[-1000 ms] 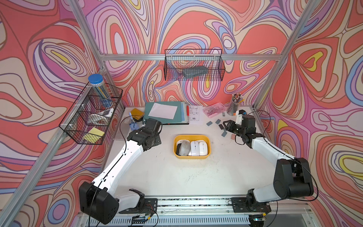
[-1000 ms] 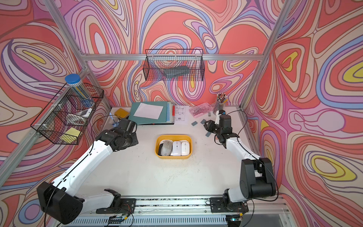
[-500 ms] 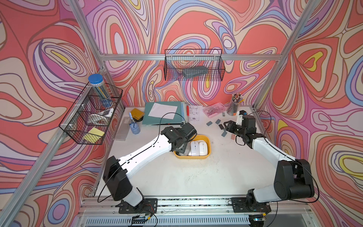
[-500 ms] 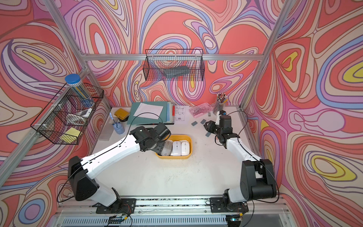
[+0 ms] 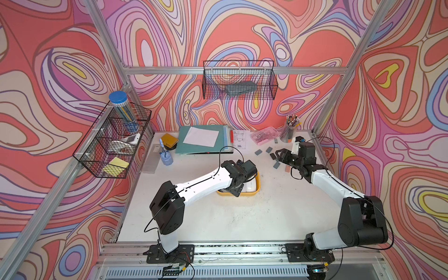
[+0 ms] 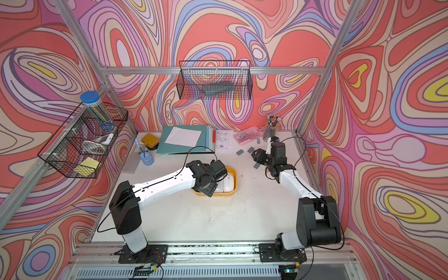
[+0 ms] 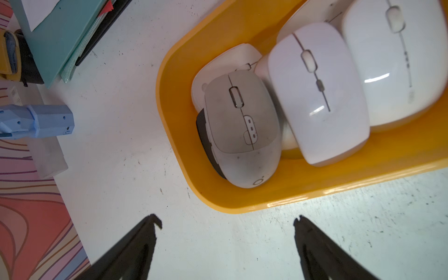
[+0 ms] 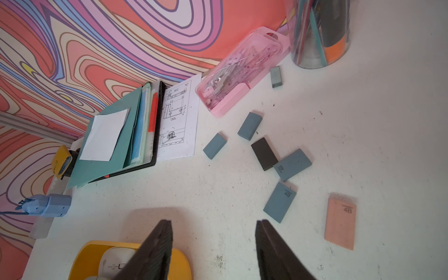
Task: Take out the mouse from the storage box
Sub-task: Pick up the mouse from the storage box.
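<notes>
The storage box [image 7: 242, 206] is sitting near the middle of the table [image 7: 121, 145]. In both top views the left arm [image 5: 206, 179] is covering most of it, leaving only one end [image 6: 234, 180] showing. In the left wrist view a grey mouse [image 7: 240, 131] is lying at the box's rounded end, resting on a half-hidden white mouse [image 7: 218, 63]. Beside it a middle white mouse [image 7: 317, 97] is leaning against its neighbours. An outer white mouse [image 7: 397, 60] is being cut off by the frame edge. What is lying beneath these two is hard to make out.

The left pincer [image 7: 226, 220] is standing spread wide and gripping nothing, its fingertips hanging over bare table just outside the box's long wall. The right pincer [image 8: 213, 223] is standing partly spread and empty, well apart from the box. In the right wrist view one finger is hiding part of the box's corner.

Bare table is lying open between the box and the arm bases. Blue-grey erasers [image 8: 249, 126], a black eraser [image 8: 264, 154] and a pink eraser [image 8: 340, 220] are lying scattered near the right pincer. A pink clear case [image 8: 242, 72], a pencil cup [image 8: 317, 34], a drawing sheet [image 8: 179, 118] and a teal folder [image 8: 109, 145] are lining the back edge.
</notes>
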Controlling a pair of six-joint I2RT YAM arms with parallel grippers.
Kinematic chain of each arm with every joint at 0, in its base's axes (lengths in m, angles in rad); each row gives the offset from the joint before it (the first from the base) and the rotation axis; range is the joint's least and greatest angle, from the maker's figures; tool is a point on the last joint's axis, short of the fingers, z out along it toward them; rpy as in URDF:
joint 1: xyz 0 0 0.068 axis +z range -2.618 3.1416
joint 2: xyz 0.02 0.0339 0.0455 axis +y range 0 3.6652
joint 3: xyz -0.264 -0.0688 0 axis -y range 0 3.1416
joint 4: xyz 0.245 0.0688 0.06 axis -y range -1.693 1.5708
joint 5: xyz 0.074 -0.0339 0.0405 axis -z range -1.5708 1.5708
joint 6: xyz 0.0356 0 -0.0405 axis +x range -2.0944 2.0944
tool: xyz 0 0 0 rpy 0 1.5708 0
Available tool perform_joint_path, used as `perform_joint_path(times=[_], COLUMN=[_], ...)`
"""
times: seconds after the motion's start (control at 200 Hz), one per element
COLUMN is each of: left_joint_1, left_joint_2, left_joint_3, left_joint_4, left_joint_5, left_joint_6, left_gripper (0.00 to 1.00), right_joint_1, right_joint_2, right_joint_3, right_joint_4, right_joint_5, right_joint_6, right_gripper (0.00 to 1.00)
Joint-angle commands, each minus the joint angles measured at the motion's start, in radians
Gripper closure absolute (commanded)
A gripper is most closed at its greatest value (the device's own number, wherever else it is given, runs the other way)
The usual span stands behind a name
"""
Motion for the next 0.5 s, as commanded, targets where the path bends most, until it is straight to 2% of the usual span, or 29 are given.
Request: perform_joint_path(times=[0.0,0.25,0.496], left_joint_1=[-0.001,-0.001,-0.001], left_joint_2=[0.044,0.101,0.115], left_joint_3=[0.025,-0.019,-0.048], left_joint_4=[0.037,0.119,0.142], left_joint_5=[0.006,-0.012,-0.116], left_joint_6=[-0.029,-0.135,-0.201], left_gripper=[0.05,0.06,0.07], right_joint_1=[0.005,0.004,0.004], right_joint_2=[0.016,0.012,0.014], right_joint_3=[0.024,0.024,0.025], right_joint_4=[-0.017,-0.021,-0.021], right_joint_5=[0.01,0.019,0.019], right_joint_6=[-0.01,-0.014,-0.016], right_gripper=[0.43,0.41,0.41])
